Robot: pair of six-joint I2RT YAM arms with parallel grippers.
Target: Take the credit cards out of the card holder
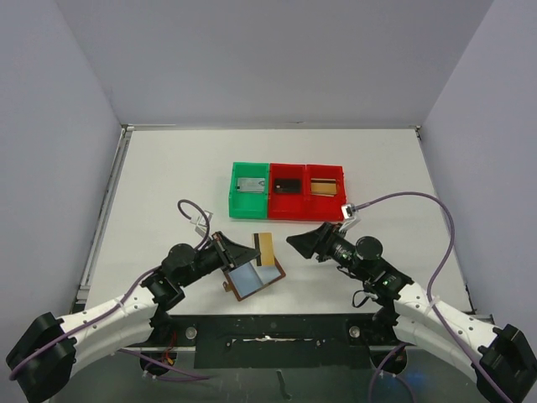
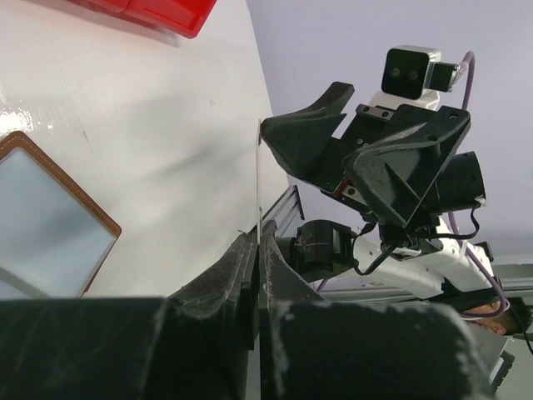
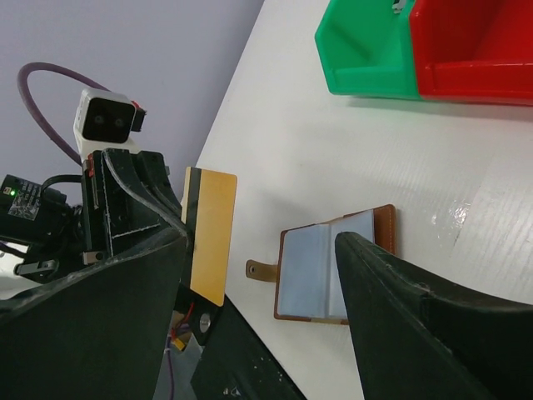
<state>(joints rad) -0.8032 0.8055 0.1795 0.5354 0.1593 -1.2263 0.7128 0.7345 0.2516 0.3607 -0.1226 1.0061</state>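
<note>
Noted white surface (image 1: pixel 168 185) w/ a row of bins at far centre: one green bin (image 1: pixel 247 206), two red bins (image 1: pixel 289 215). My R tool (image 1: pixel 299 241) was released, jaws wide, nothing btwn them, hovering just right of the card holder (image 1: pixel 254 281). That lay open flat on the surface, pockets up. My L tool (image 1: pixel 248 249) was clenched on the gold credit card (image 3: pixel 212 233), held upright, apart from the holder.

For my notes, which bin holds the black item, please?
The middle red bin; the green bin holds something grey, the right red bin something tan.
</note>
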